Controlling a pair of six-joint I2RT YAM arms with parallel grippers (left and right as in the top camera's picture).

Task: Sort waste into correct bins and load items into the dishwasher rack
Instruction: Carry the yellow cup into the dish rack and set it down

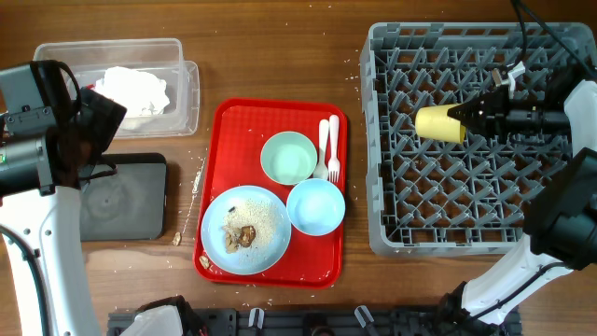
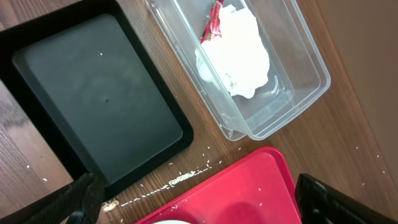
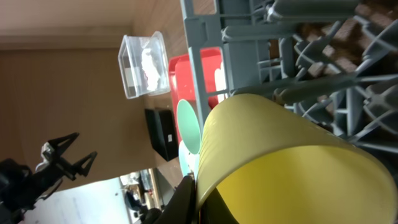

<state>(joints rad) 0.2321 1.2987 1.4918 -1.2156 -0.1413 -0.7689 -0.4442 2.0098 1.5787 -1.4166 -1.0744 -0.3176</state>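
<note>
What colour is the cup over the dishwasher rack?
Yellow cup, clearest in the right wrist view.

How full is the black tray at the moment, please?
Almost empty: the black tray shows bare floor with only a speck or two.

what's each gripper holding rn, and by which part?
Right gripper holds the yellow cup by the end facing the arm, over the dishwasher rack; rim or base, cannot tell. Left gripper is open, empty.
</note>
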